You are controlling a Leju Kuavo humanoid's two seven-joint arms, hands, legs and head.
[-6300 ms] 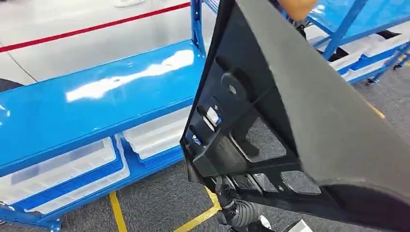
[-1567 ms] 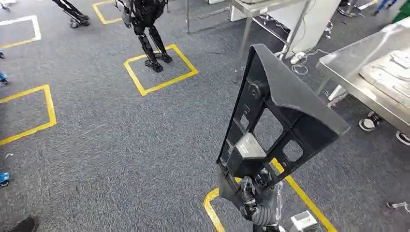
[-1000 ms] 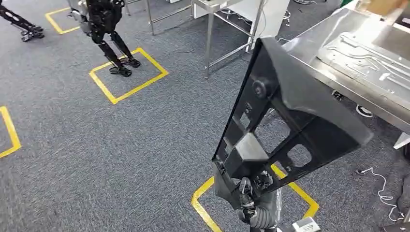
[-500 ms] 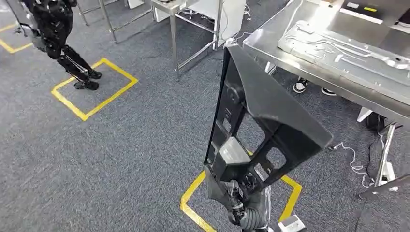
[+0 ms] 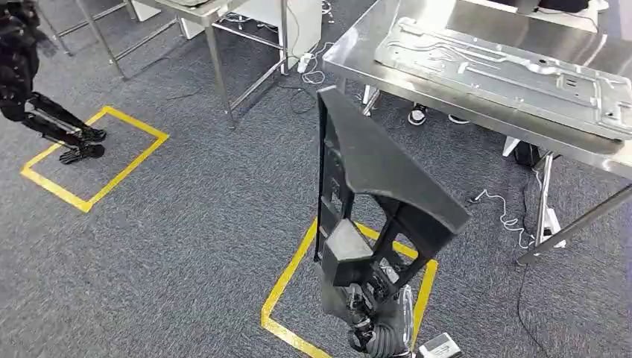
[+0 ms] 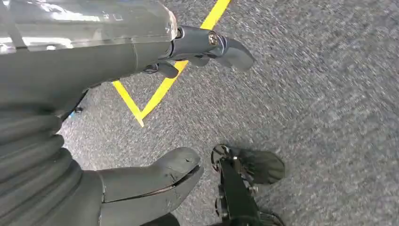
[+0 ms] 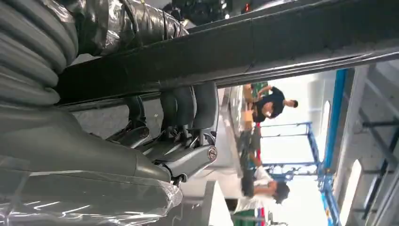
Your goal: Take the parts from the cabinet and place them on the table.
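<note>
Since half a second ago the camera has swung: head view now has the steel table [image 5: 358, 56] at two o'clock, the black part [image 5: 373, 186] upright at centre, grasped by the right hand [image 5: 365, 313]. Left wrist view: left hand [image 6: 141, 183] released over carpet. Right wrist view: fingers [image 7: 188, 108] wrap the part's edge

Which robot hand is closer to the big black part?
The right. The right hand grips the black part at its lower end, holding it upright. The left hand hangs down over the grey carpet, holding nothing and apart from the part.
</note>
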